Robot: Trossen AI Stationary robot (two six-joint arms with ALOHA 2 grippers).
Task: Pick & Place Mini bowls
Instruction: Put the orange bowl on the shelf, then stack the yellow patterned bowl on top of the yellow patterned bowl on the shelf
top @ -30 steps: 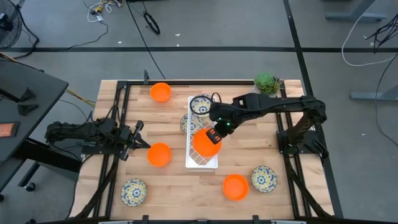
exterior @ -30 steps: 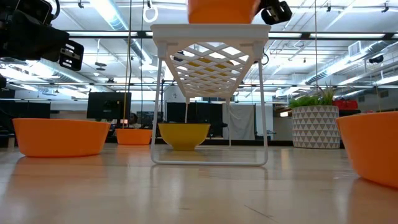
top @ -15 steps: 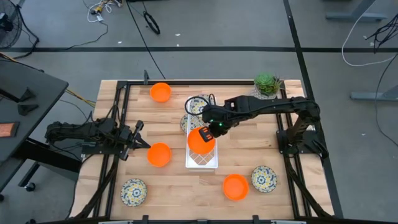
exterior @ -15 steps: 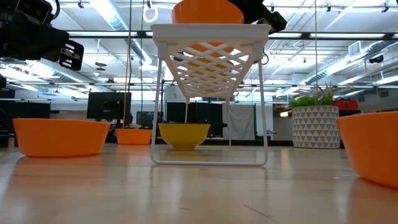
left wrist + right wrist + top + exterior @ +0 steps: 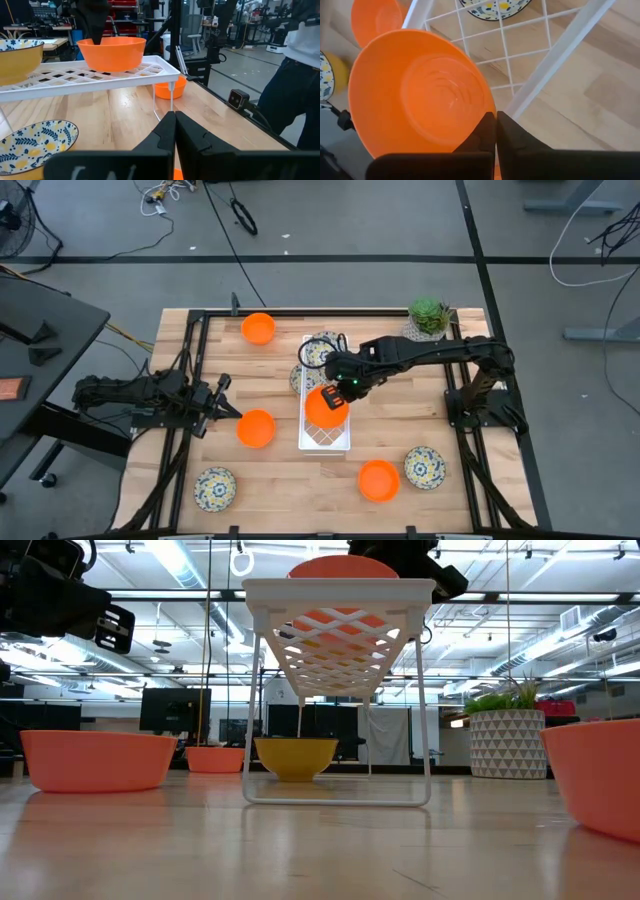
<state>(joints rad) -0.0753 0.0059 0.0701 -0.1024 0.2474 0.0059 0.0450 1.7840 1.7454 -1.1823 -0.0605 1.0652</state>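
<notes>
Your right gripper (image 5: 340, 393) pinches the rim of an orange bowl (image 5: 325, 408) sitting on the white rack (image 5: 325, 442). The left gripper (image 5: 228, 408), fingers together and empty, waits aside. Six bowls lie on the table (one beneath the rack).

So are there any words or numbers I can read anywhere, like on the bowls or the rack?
None can be read.
The orange bowl in the right gripper is plain.
The white rack has no print.
The patterned bowl shows only flowers.
Room signs behind the table are too blurred.
</notes>
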